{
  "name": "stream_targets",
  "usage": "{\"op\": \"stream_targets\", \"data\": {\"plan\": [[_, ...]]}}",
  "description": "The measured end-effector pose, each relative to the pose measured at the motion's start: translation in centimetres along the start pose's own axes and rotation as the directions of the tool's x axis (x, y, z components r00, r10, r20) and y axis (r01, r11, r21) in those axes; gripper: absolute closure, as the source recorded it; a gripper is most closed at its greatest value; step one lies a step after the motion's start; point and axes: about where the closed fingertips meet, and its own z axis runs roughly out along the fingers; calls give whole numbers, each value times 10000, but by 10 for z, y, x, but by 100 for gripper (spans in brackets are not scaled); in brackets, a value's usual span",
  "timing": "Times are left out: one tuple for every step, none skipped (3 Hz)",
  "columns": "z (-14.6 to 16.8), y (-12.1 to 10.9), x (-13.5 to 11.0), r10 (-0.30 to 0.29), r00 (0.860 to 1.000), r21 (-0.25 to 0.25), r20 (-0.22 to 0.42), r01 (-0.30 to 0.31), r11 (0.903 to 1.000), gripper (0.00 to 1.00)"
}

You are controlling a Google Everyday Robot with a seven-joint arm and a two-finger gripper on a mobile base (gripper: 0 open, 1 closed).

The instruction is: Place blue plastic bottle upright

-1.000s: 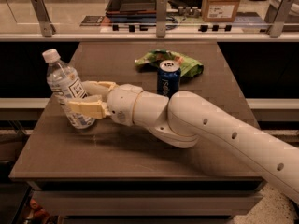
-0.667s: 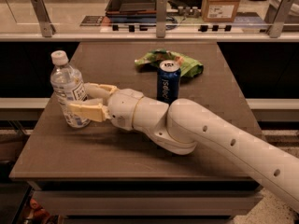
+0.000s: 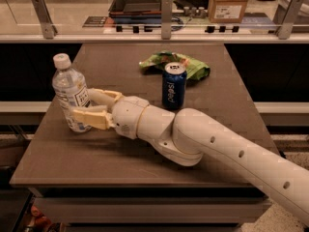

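Observation:
The blue plastic bottle point(image 3: 69, 92) is clear with a white cap and a white label. It stands close to upright near the left edge of the brown table point(image 3: 145, 168), its base on or just above the top. My gripper point(image 3: 81, 103) reaches in from the right at the bottle's lower half. One cream finger point(image 3: 91, 118) crosses in front of the bottle and the other point(image 3: 104, 95) goes behind it. The gripper is opening around the bottle.
A dark blue Pepsi can point(image 3: 174, 86) stands upright at the table's middle, just beyond my forearm. A crumpled green bag point(image 3: 186, 64) lies behind it. The table's left edge is close to the bottle. A counter with a cardboard box point(image 3: 231, 4) runs behind.
The bottle leaned left with its cap out over the edge; it has swung to nearly upright. My gripper turned with it and is now opening around it.

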Motion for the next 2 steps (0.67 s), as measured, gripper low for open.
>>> {"op": "stream_targets", "data": {"plan": [[1,1,0,-9,10000,-31,1,9,10000,59],[2,3,-1,-16,10000,-59,2,16,10000,35]]}}
